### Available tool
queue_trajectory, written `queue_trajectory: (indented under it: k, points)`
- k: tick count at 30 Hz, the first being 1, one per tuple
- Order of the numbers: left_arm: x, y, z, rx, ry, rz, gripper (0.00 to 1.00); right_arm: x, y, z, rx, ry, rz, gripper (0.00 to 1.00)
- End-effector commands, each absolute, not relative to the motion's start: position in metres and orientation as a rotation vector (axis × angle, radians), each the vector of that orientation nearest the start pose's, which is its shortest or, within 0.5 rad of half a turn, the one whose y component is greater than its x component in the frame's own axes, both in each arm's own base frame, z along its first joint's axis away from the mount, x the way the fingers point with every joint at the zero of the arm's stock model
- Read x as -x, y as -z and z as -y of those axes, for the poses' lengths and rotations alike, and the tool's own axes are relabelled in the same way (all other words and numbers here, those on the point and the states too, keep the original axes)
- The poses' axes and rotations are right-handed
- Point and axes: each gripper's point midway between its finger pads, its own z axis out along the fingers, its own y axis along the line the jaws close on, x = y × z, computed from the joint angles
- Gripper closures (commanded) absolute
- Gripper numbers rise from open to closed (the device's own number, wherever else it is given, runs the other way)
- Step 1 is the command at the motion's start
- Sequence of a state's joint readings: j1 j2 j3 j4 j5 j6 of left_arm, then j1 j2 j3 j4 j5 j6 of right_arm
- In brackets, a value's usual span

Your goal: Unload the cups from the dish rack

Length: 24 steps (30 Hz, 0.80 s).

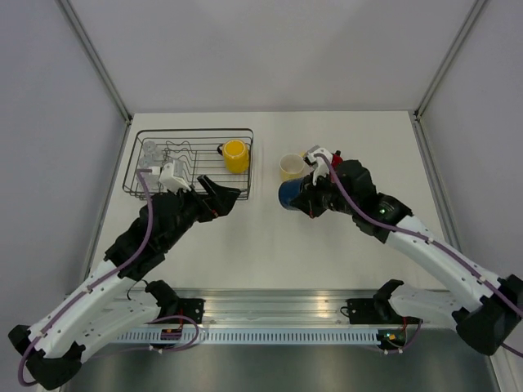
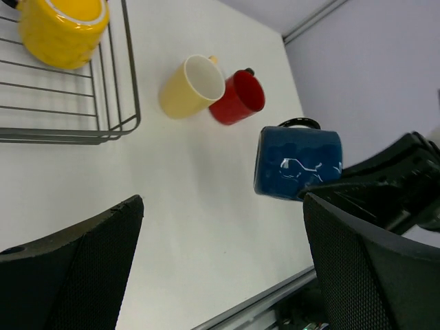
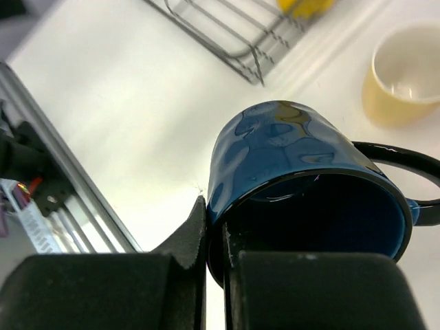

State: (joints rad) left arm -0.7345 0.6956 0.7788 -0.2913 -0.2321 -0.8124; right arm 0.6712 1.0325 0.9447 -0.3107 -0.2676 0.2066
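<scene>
On the white tabletop (image 1: 261,245), toward its far left, sits the rectangular black wire dish rack (image 1: 196,131), with a bright yellow handled mug (image 1: 235,156) in its right end and clear glassware (image 1: 150,149) at its left end, too small to count. Near the rack's front right corner the left gripper (image 1: 227,201) hangs with its fingers spread wide and nothing between them. To the right of the rack, the right gripper (image 3: 214,227) is clamped on the rim of a glossy dark blue mug with a black handle (image 3: 295,158), one finger inside the mouth and one outside. The mug hangs well clear of the table. Just beyond it, a pale cream-yellow mug (image 2: 191,86) and a red mug (image 2: 237,97) stand a little apart on the tabletop, outside the rack.
</scene>
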Motion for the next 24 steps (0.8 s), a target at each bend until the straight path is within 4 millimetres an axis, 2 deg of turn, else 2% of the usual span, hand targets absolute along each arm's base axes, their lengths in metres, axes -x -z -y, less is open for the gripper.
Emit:
queue_trajectory:
  k: [1,7,12,13,18,21,24]
  points:
    - [-0.220,-0.279,0.164,0.129,0.669,-1.939,0.00,-0.254,-0.241,-0.251,0.658,-0.688,-2.021,0.99]
    - [-0.201,-0.273,0.141,0.034,0.533,-2.050,0.00,-0.279,-0.203,-0.250,0.666,-0.498,-2.220,1.00]
    - [-0.185,-0.279,0.127,-0.046,0.498,-2.053,0.00,-0.283,-0.171,-0.263,0.749,-0.390,-2.337,1.00]
    - [-0.182,-0.276,0.122,-0.057,0.477,-2.067,0.00,-0.288,-0.166,-0.259,0.737,-0.327,-2.353,0.99]
    - [-0.172,-0.277,0.107,-0.135,0.419,-2.042,0.00,-0.289,-0.141,-0.274,0.815,-0.251,-2.422,1.00]
    - [-0.172,-0.270,0.094,-0.120,0.357,-2.024,0.00,-0.292,-0.126,-0.280,0.841,-0.214,-2.461,1.00]
    - [-0.173,-0.271,0.081,-0.070,0.322,-1.985,0.00,-0.297,-0.114,-0.284,0.839,-0.196,-2.490,1.00]
